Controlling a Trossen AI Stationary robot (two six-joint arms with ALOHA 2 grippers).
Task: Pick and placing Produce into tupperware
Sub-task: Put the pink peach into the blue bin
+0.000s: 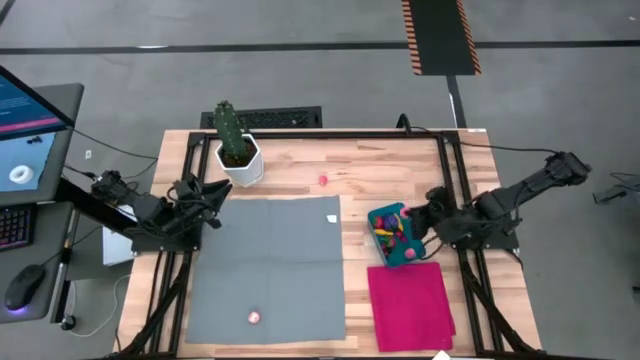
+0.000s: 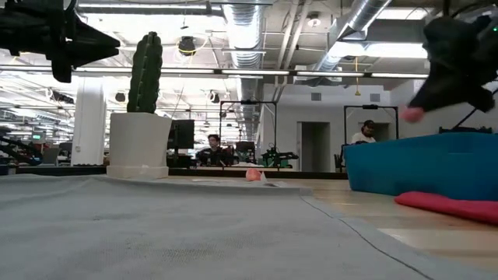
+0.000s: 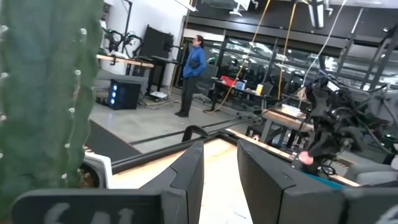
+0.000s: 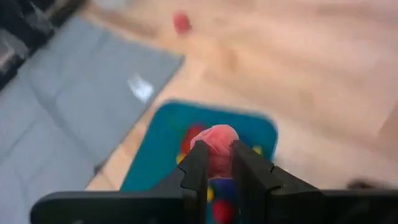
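Observation:
The teal tupperware [image 1: 373, 222] stands right of the grey mat [image 1: 270, 265] with several pieces of produce [image 1: 392, 236] inside. My right gripper [image 1: 413, 228] hangs over it, shut on a pink piece of produce [image 4: 214, 134]. One pink piece [image 1: 324, 180] lies on the bare wood. Another piece [image 1: 255, 318] lies on the mat near its front edge. My left gripper [image 1: 218, 195] waits raised at the table's left side beside the cactus [image 1: 230, 130], open with nothing between its fingers [image 3: 189, 177]. My right gripper pinches the round pink piece [image 4: 215, 144] between its two fingers, at their free ends. The fingers slant downward from the table's right side. The piece is lifted clear and hangs above the tupperware's open top [image 4: 161, 143].
A green cactus in a white pot [image 1: 240, 165] stands at the far left of the table. A magenta cloth [image 1: 410, 305] lies in front of the tupperware. Black frame rails [image 1: 450, 170] run along both table sides. People stand in the room behind.

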